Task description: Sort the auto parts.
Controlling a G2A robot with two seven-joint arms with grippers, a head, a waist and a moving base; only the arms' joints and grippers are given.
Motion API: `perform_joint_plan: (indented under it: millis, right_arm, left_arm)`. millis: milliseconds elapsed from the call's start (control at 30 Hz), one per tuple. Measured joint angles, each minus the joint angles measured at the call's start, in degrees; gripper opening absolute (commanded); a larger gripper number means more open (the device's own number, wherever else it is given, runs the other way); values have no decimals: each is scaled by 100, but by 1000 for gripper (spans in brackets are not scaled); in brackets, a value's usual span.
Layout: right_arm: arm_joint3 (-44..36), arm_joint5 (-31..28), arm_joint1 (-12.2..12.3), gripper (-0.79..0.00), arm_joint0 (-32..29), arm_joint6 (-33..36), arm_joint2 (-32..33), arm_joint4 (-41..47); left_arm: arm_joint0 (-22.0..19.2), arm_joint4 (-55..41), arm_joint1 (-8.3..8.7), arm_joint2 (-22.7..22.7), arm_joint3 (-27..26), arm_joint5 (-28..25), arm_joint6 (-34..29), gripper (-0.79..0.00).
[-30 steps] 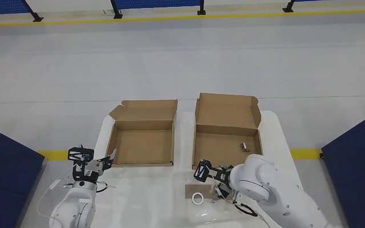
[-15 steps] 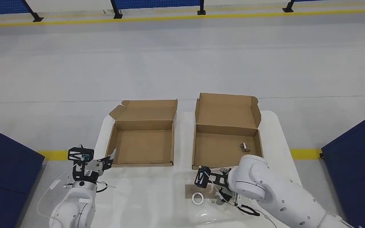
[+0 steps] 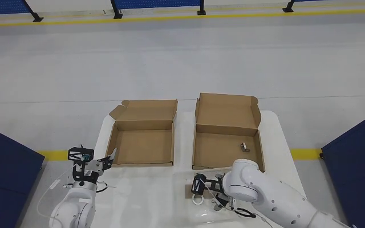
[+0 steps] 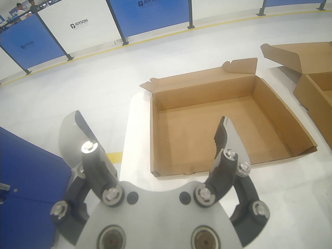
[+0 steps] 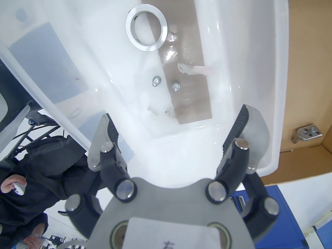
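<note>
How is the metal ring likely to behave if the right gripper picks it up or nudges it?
The metal ring looks rigid, so it probably won't flex. It lies flat in the tray, so the fingers may slip off its low, shiny rim. Tipped on edge, it would likely roll.

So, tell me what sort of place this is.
Probably a factory floor: blue and white panels, a yellow floor line, and a table with boxes and a metal ring.
</note>
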Motion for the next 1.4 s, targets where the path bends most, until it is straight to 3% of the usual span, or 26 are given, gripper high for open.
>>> perform_joint_plan:
  millis: [467, 533, 600, 633, 1400]
  right_arm:
    - [317, -84, -36, 0, -59, -303, -129, -151]
    - [389, -85, -51, -80, -34, -325, -142, -136]
    - [471, -78, -67, -342, -4, -348, -150, -115]
    - [508, -64, -76, -391, 12, -355, -154, -111]
    - [981, -25, -247, -557, 197, -384, -361, -26]
  left_arm:
    - [0, 0, 0, 0, 0, 0, 0, 0]
    - [0, 0, 0, 0, 0, 0, 0, 0]
    - [0, 0, 0, 0, 0, 0, 0, 0]
    - [0, 0, 0, 0, 0, 0, 0, 0]
    - [0, 0, 0, 0, 0, 0, 0, 0]
